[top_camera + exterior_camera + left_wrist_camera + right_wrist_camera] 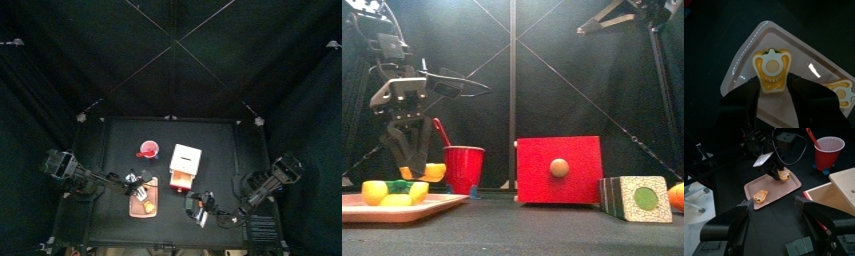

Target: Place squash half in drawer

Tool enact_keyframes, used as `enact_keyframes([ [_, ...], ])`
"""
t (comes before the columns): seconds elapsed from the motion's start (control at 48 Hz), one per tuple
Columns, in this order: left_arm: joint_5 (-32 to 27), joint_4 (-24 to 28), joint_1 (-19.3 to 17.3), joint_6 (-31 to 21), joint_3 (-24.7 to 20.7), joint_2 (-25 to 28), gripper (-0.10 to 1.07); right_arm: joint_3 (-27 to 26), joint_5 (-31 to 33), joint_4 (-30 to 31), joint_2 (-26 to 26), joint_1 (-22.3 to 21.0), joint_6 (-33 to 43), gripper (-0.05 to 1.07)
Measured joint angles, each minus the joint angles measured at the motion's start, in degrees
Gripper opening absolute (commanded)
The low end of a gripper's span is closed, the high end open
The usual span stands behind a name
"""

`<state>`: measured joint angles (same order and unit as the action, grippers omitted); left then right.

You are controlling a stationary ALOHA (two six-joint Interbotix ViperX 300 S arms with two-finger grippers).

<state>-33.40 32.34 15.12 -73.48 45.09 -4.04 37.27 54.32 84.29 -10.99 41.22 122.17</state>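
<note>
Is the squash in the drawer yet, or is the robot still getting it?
Not yet. Done: the drawer already looks pulled open. In hand: the left claw grips one squash half just above the pink tray; it is already closed on it. A second squash half lies on the tray. Left: carry over, drop it in. The right claw waits nearby, open.

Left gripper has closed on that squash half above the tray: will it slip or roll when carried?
The squash half is held cut face up, and it may tilt in the grip. It looks like glossy, rigid plastic, probably light but slippery. The left gripper holds it, closed on its sides.
</note>
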Motion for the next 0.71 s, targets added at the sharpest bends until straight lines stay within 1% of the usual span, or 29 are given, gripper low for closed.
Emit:
enact_keyframes([
  [0.188,-0.09,1.41,0.00,1.14,-0.44,-1.05,0.68,0.00,0.18,-0.35,0.00,0.00,0.00,0.97],
  [0.375,1.14,8.44,0.00,3.87,-2.81,-4.39,0.68,-0.09,1.58,0.18,-0.88,0.00,-0.35,0.97],
  [0.542,7.47,17.05,-0.35,3.87,-6.24,-4.57,0.68,0.26,5.36,0.44,-1.85,-0.09,0.00,0.97],
  [0.708,15.73,23.47,-2.72,3.96,-9.76,-0.70,0.68,0.88,9.84,-1.32,-2.02,0.97,0.09,0.97],
])
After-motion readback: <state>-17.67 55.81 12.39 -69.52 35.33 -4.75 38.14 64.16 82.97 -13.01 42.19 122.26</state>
